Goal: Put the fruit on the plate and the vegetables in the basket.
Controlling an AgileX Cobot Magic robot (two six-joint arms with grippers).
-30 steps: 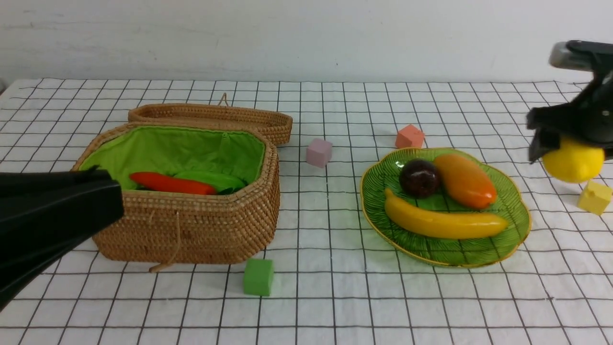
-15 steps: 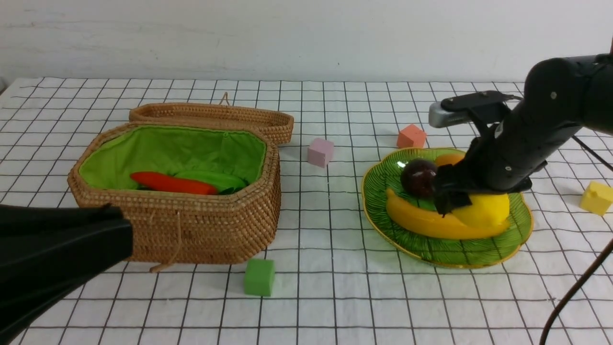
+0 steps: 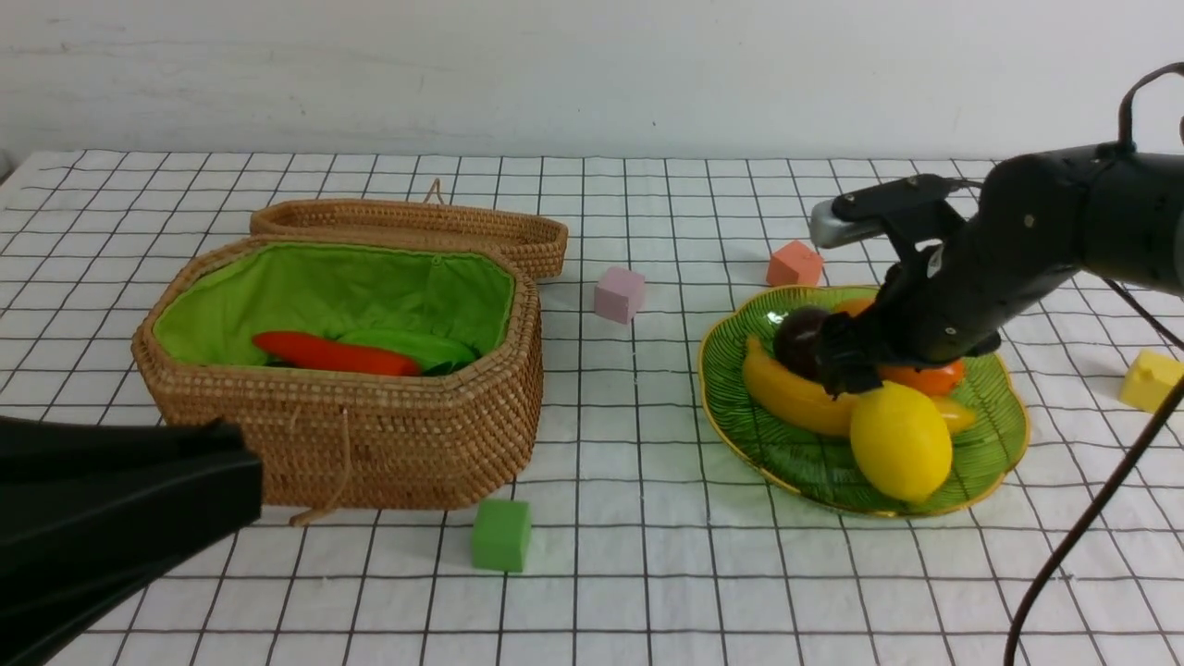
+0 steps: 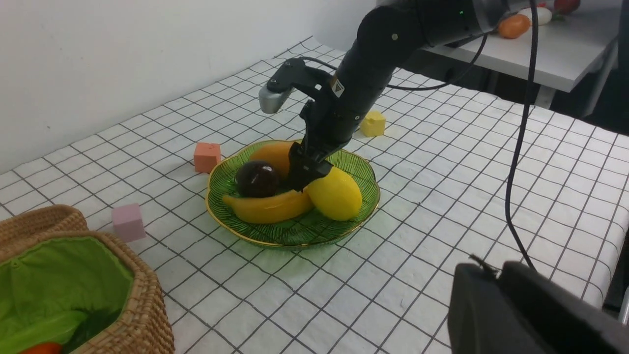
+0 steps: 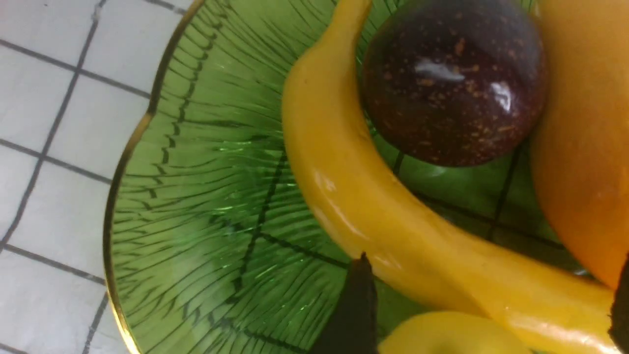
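The green plate (image 3: pixel 994 444) holds the banana (image 3: pixel 791 393), mangosteen (image 3: pixel 797 335), mango (image 3: pixel 920 376) and lemon (image 3: pixel 900 442), which lies free at the plate's front edge. My right gripper (image 3: pixel 846 370) hovers open just above the banana and lemon; in the right wrist view (image 5: pixel 491 309) its fingers stand wide apart with nothing between them. The wicker basket (image 3: pixel 388 435) holds the red chili pepper and green gourd (image 3: pixel 416 347); the eggplant is hidden. My left gripper (image 3: pixel 250 481) is shut and empty, raised in front of the basket's left side.
The basket's lid (image 3: pixel 416 227) lies open behind it. Foam cubes sit on the checked cloth: green (image 3: pixel 500 535) in front of the basket, pink (image 3: pixel 618 294) mid-table, orange (image 3: pixel 793 264) behind the plate, yellow (image 3: pixel 1150 379) at far right. The right arm's cable (image 3: pixel 1082 546) hangs right of the plate.
My right gripper carried the lemon from the far right to over the plate, then opened; the lemon now lies on the plate's front. The banana shifted slightly. The left gripper barely moved.
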